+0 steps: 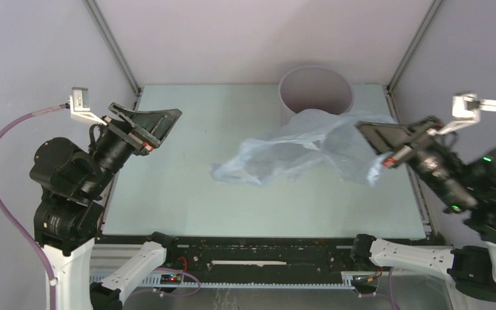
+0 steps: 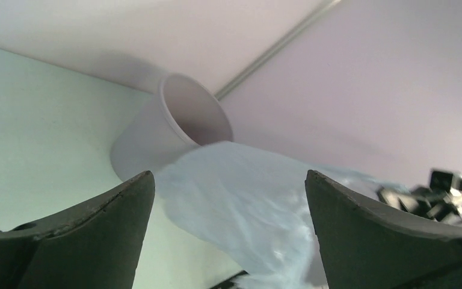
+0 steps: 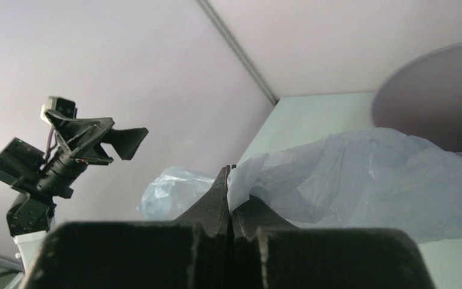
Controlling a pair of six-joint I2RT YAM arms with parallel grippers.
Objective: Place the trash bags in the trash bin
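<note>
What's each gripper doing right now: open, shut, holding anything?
Left gripper: open wide, holding nothing.
Right gripper: shut, pinching an edge of the pale blue trash bag.

Standing upright at the far edge of the pale green table (image 1: 168, 194): grey trash bin (image 1: 315, 90). Sprawling crumpled just in front: pale blue trash bag (image 1: 278, 155).

A thin translucent pale blue plastic bag (image 1: 284, 152), glossy and heavily wrinkled, meets the matt black, slightly grainy fingers (image 3: 213, 205) of the right gripper (image 3: 227, 180). Beyond them, a round grey plastic bin (image 1: 297, 97) has smooth, matt walls.
</note>
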